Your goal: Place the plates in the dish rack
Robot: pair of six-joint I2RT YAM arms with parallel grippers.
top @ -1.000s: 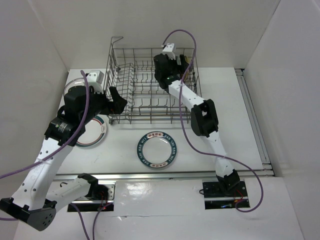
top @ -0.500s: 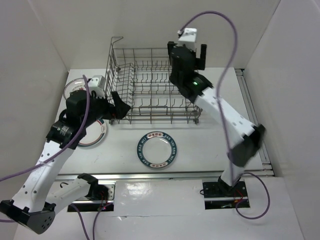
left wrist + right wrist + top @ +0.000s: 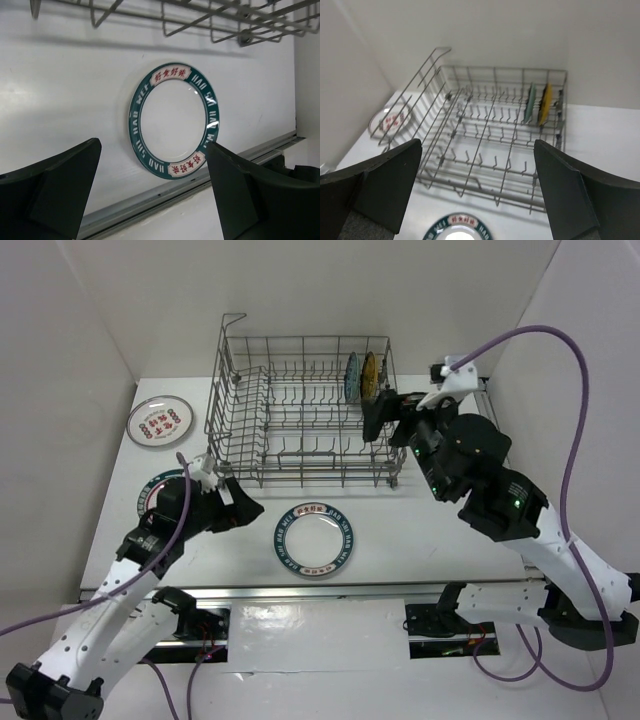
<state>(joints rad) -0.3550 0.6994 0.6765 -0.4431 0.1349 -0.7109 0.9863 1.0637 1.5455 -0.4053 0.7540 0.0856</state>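
The grey wire dish rack (image 3: 300,476) stands at the back. A teal-blue plate (image 3: 351,376) and a yellow plate (image 3: 369,375) stand upright in its right end. A white plate with a dark lettered rim (image 3: 315,539) lies flat in front of the rack. A white plate with red marks (image 3: 160,421) lies at the far left. A teal-rimmed plate (image 3: 158,488) lies partly under my left arm. My left gripper (image 3: 236,508) is open and empty, just left of the lettered plate (image 3: 172,120). My right gripper (image 3: 386,416) is open and empty, at the rack's right end.
The right wrist view shows the rack (image 3: 495,131) with the teal-blue plate (image 3: 530,102), the yellow plate (image 3: 545,103), the red-marked plate (image 3: 391,120) and the lettered plate (image 3: 458,231). A metal rail (image 3: 330,589) runs along the table's near edge. White walls enclose the table.
My right arm has pulled back out of the rack to the right, uncovering the two upright plates. My left gripper has moved nearer and down to beside the lettered plate.
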